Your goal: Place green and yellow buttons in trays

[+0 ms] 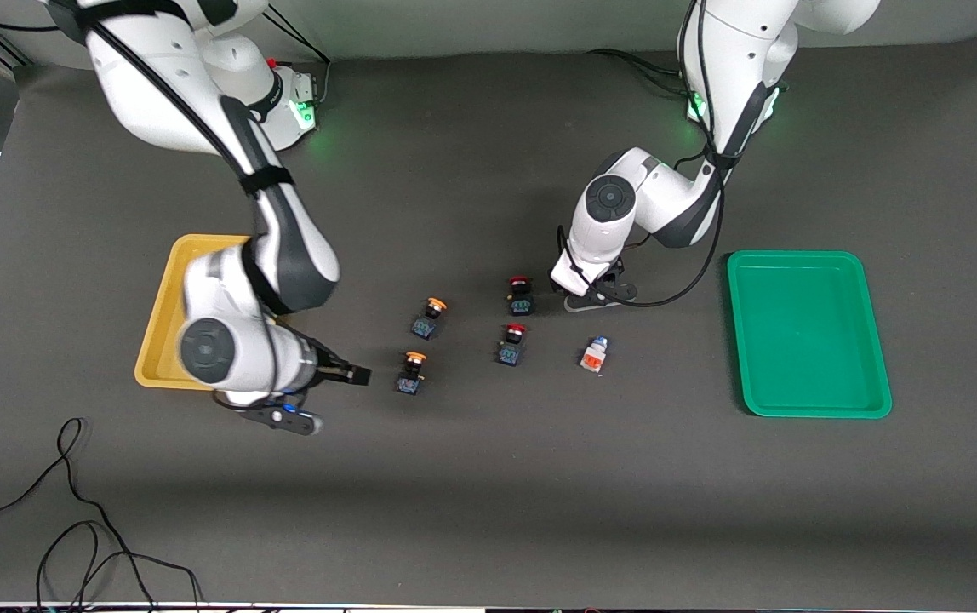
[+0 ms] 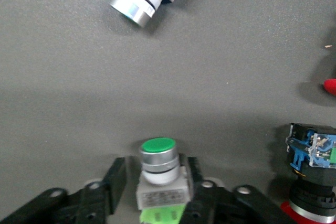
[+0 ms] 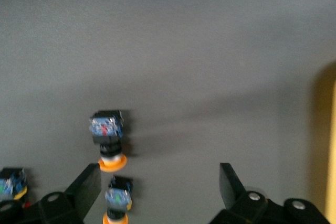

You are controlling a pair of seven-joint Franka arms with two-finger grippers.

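One small, hard, light green-capped white plastic button (image 2: 158, 174) sits between the left gripper (image 2: 156, 187) fingers, low on the dark worktop mid-table, best held by its squarish body, while the right gripper (image 3: 160, 184) waits wide near the yellow-capped buttons (image 1: 430, 317).

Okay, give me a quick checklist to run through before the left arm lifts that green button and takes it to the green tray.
1. Grip: left gripper has its fingers around the green button's white body, but not closed on it: not yet.
2. Button lifted off the table: cannot tell.
3. Green tray at the left arm's end of the table, nothing in it: ok.
4. Neighbours: a red-capped button lies beside the left gripper, and the white button with the orange-red end lies nearer the front camera; neither touches the fingers: ok.
5. Right gripper is open, raised beside the yellow buttons, away from the left arm's route: ok.
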